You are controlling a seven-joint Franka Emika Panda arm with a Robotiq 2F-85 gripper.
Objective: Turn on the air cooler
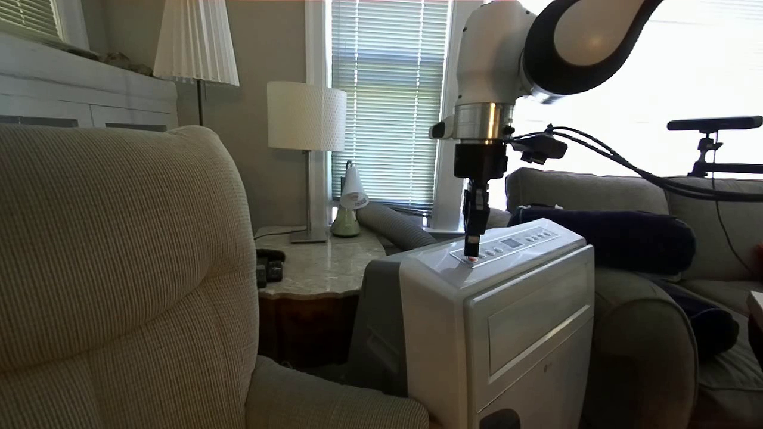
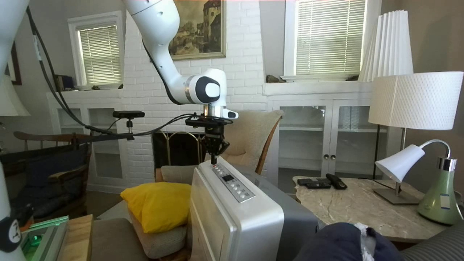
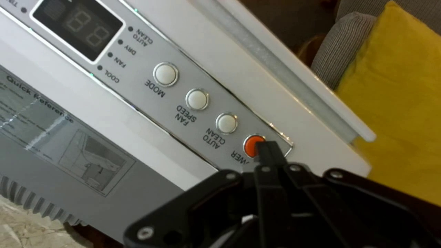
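The white air cooler (image 1: pixel 435 333) stands upright and also shows in an exterior view (image 2: pixel 250 217) and the wrist view (image 3: pixel 220 44). Its sloped top carries a grey control panel with a dark display (image 3: pixel 79 27), whose digits look unlit. The orange power button (image 3: pixel 251 146) is at the panel's end, past the white buttons. My gripper (image 3: pixel 270 146) is shut and empty, fingertips together, pointing down. In the wrist view the fingertips overlap the button's edge and hide part of it. In both exterior views the gripper (image 1: pixel 471 247) (image 2: pixel 214 160) is at the button; I cannot tell whether it touches.
A beige armchair (image 1: pixel 119 250) and a yellow pillow (image 2: pixel 159 204) are close to the air cooler. A marble-topped table (image 2: pixel 348 206) with lamps, remotes and a phone stands behind it. A sofa with a dark blue bundle (image 1: pixel 620 238) is alongside.
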